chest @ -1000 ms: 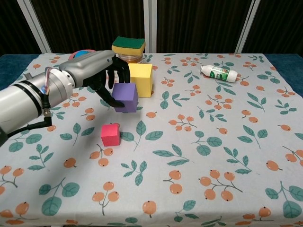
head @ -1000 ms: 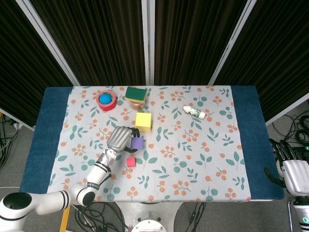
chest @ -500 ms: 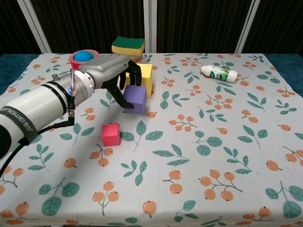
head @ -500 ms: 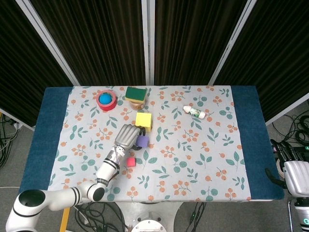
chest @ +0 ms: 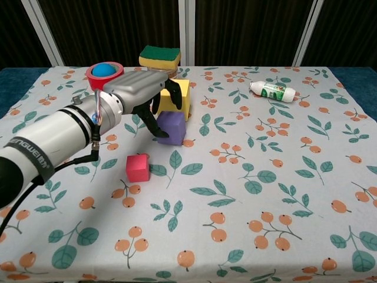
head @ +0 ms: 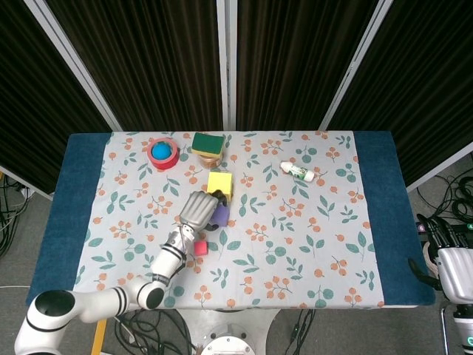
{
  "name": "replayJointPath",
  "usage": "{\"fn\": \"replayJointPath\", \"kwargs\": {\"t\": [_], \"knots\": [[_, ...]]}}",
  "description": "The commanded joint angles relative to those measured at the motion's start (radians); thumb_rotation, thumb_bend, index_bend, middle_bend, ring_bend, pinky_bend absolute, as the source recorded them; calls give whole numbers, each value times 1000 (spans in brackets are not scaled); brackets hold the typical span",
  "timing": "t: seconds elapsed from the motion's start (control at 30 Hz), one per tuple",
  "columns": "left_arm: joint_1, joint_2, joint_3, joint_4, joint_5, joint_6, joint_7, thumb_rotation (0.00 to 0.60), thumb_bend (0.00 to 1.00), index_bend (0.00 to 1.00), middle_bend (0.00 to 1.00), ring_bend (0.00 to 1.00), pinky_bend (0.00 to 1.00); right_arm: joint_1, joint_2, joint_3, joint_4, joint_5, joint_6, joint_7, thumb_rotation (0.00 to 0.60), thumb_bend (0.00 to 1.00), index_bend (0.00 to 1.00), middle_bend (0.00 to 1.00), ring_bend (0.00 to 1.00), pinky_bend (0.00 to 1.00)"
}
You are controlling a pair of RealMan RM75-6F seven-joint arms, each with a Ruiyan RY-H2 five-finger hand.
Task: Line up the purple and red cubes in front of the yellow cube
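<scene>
Nearest the robot, the red cube (chest: 138, 167) sits on the patterned tablecloth (chest: 265, 177), just below and short of the left hand (chest: 143, 93). That hand is letting go of the purple cube (chest: 171, 128), its dark fingers (chest: 159, 125) curled around the cube's left side. Directly beyond the hand stands the yellow cube (chest: 179, 98), almost touching the purple one. Farther back lie a green-topped sponge (chest: 159, 56) and a blue ball (chest: 105, 69). The right hand (head: 452, 260) rests off the table's edge, well apart; its fingers cannot be read.
</scene>
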Motion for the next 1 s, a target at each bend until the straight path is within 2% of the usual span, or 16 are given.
{"fn": "replayJointPath", "kwargs": {"t": [0.03, 0.13, 0.3, 0.43, 0.57, 0.8, 1.0], "knots": [[9, 3, 10, -13, 18, 27, 11, 600, 104, 419, 361, 538, 526, 0, 2, -1, -1, -3, 0, 0, 600, 218, 0, 142, 65, 191], [24, 24, 27, -57, 61, 69, 6, 600, 102, 406, 344, 528, 526, -1, 3, -2, -2, -7, 3, 1, 600, 219, 0, 142, 65, 191], [7, 134, 120, -104, 288, 132, -20, 600, 101, 404, 342, 479, 487, -3, 6, -6, -2, -17, 5, 2, 600, 223, 0, 142, 65, 192], [-47, 209, 180, -69, 443, 119, -98, 600, 106, 404, 344, 396, 450, -7, 6, -8, -2, -22, 12, 5, 600, 223, 0, 142, 65, 192], [-120, 251, 245, 27, 581, 93, -207, 600, 132, 403, 344, 306, 406, -13, 10, -8, -5, -22, 20, 4, 600, 223, 0, 142, 65, 192], [-169, 224, 296, 212, 666, 101, -316, 600, 154, 352, 316, 240, 391, -21, 16, -8, -10, -15, 25, -2, 600, 223, 0, 142, 65, 192], [-180, 207, 335, 309, 693, 100, -367, 600, 156, 327, 282, 219, 371, -22, 17, -5, -11, -6, 21, -3, 600, 223, 0, 142, 65, 192]]}}
